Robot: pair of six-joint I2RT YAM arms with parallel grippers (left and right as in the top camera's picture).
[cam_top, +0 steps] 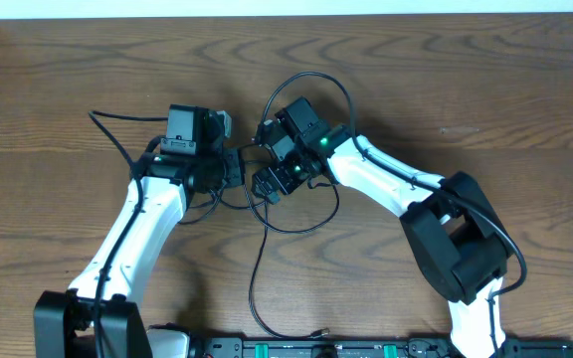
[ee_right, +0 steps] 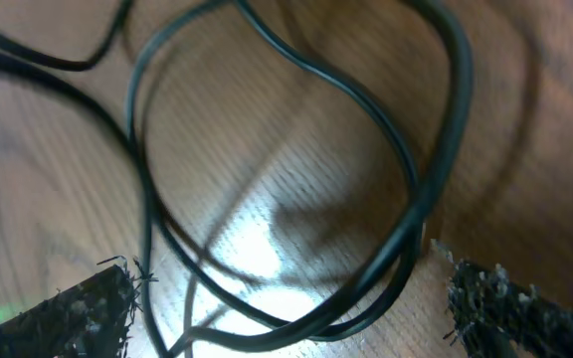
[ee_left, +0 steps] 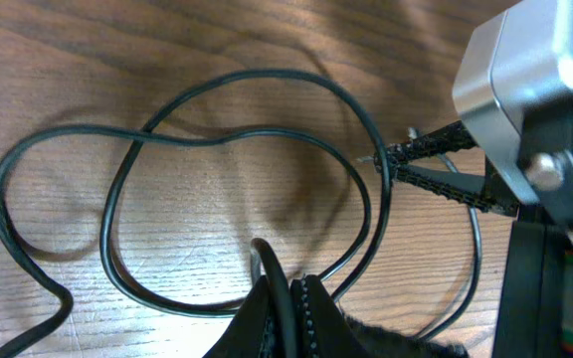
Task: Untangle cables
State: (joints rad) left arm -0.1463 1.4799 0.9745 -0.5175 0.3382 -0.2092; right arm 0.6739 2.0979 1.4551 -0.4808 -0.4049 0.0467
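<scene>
The black cable (cam_top: 311, 78) lies in loose, overlapping loops at the middle of the bench (cam_top: 485, 80), between the two arms. One long strand trails from the loops toward the front edge and ends in a small plug end (cam_top: 318, 333). In the left wrist view the black cable (ee_left: 217, 134) makes two rounded loops that cross each other on the wood. A strand runs down into the left claw (ee_left: 286, 308), whose fingers are pressed together and pinch that strand. From overhead the left claw (cam_top: 239, 165) sits just beside the right claw (cam_top: 270, 185), both over the tangle. In the right wrist view the right claw (ee_right: 286, 313) stands spread wide, with doubled strands of the black cable (ee_right: 406, 169) passing between its fingers, apart from both. A green light (cam_top: 321, 143) glows on the right wrist.
</scene>
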